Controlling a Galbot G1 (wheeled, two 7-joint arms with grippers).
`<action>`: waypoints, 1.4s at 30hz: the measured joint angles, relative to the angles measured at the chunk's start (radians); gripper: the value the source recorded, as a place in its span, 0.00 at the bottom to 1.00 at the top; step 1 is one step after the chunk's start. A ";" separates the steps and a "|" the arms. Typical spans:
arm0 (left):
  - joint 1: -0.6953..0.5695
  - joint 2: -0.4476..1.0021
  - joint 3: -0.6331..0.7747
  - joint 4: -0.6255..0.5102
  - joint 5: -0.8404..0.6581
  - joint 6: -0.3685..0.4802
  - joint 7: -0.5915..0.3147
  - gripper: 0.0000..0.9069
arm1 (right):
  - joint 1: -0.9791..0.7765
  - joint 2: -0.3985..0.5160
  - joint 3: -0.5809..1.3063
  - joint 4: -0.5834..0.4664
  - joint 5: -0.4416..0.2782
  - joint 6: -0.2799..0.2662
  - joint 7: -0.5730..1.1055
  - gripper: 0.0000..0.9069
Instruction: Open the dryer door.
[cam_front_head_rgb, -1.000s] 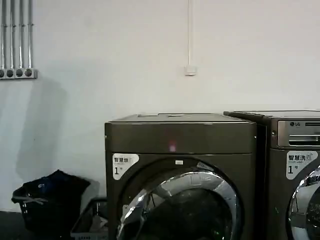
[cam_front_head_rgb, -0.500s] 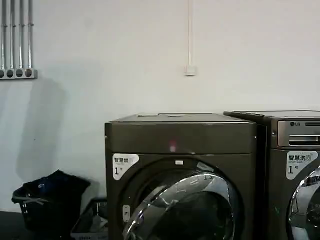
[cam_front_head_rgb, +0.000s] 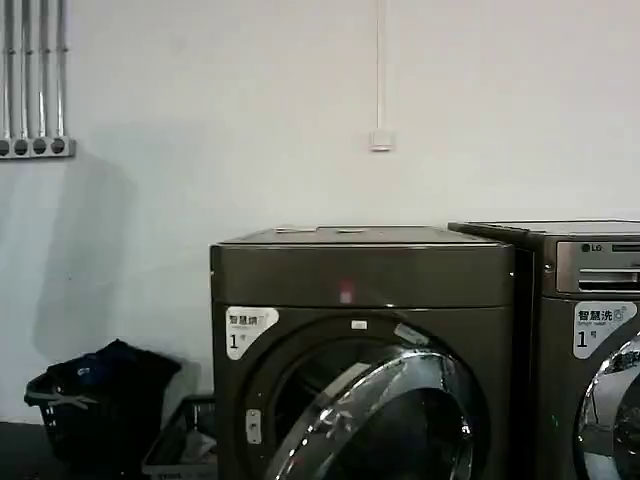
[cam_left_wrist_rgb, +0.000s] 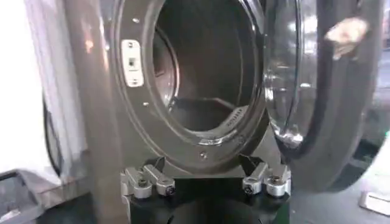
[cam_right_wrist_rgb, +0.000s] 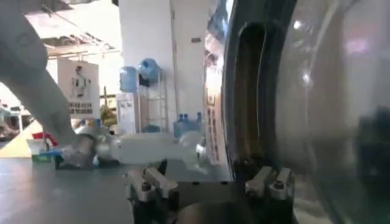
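Readable marks, head view. On the dryer (cam_front_head_rgb: 362, 300), upper left of its front, beside the door opening: a white sticker (cam_front_head_rgb: 248, 330) with a line of Chinese characters over a large "1"; I cannot make out the characters themselves.

Neighbouring machine (cam_front_head_rgb: 590, 340), on my right: "LG" logo (cam_front_head_rgb: 594, 248) on the silver control strip. Below it a second white sticker (cam_front_head_rgb: 603, 328), again Chinese characters above a large "1".

Right wrist view: a poster board (cam_right_wrist_rgb: 78, 88) in the room behind carries a figure and a band of print, too small to read.

Left wrist view: no legible text.
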 joint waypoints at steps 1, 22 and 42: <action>-0.014 -0.001 0.015 0.008 0.004 -0.003 -0.001 1.00 | -0.007 -0.006 0.008 0.004 0.000 0.000 -0.001 1.00; -0.244 -0.069 0.262 0.159 0.024 -0.057 0.052 1.00 | -0.397 -0.164 0.390 0.145 -0.001 0.055 -0.010 1.00; -0.445 -0.108 0.537 0.277 0.036 -0.184 0.204 1.00 | -0.914 -0.182 0.928 0.268 0.022 0.130 0.053 1.00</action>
